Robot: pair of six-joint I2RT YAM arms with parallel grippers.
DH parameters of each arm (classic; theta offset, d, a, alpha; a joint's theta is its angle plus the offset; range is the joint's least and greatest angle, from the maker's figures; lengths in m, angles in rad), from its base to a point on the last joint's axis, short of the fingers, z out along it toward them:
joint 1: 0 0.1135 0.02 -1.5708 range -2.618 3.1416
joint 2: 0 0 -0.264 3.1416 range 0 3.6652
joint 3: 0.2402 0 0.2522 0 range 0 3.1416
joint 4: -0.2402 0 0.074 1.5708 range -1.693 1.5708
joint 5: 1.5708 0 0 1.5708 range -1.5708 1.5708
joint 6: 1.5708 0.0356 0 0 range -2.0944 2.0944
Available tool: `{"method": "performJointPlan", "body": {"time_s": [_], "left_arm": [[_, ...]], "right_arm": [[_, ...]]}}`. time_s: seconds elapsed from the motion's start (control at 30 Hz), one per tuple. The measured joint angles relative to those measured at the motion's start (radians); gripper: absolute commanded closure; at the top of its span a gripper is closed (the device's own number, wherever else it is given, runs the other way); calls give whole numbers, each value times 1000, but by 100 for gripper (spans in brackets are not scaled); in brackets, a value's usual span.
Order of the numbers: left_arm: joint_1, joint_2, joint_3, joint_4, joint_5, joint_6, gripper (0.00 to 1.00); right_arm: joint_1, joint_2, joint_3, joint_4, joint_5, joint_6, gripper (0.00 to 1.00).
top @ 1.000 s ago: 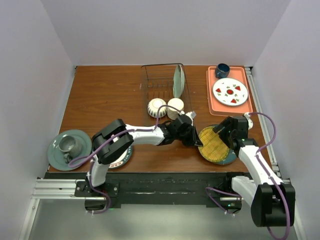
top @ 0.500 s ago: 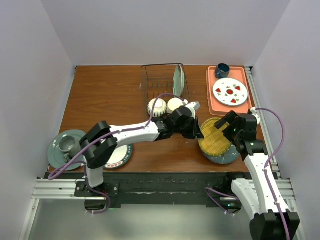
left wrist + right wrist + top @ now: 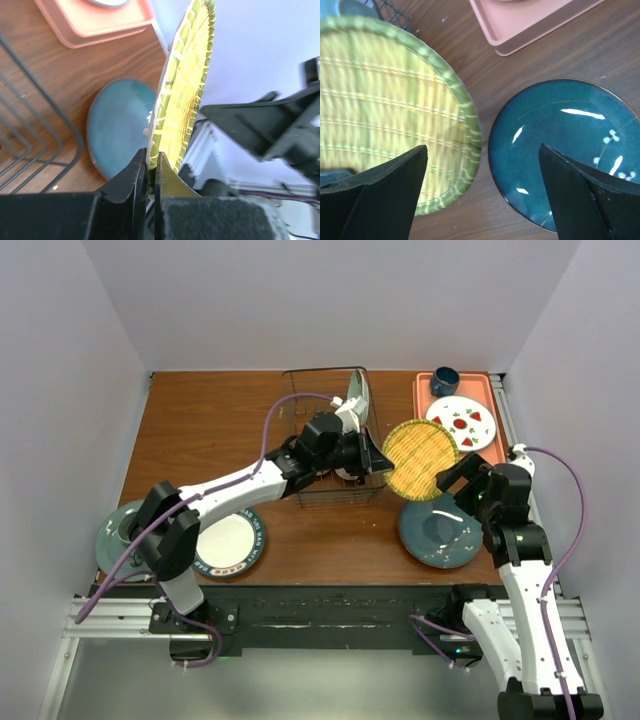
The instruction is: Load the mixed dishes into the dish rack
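Beside the dish rack point(image 3: 318, 418), left pincer point(image 3: 151, 167) clamps a yellow woven-pattern, green-rimmed plate point(image 3: 420, 458).

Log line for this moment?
left gripper shut on yellow woven plate | plate airborne beside dish rack | right gripper open, hovering near teal plate

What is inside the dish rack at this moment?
A pale green plate stands upright at the right side of the dish rack. The left arm covers its near part.
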Motion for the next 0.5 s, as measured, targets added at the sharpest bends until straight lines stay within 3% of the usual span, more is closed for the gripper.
{"method": "performJointPlan", "body": {"time_s": [0.13, 0.5], "left_arm": [[23, -58, -53, 73, 44, -42, 100], [57, -119, -208, 300, 171, -214, 100]], "right_arm": [[0, -2, -9, 60, -78, -20, 19], [1, -105, -97, 316, -282, 24, 35]]}}
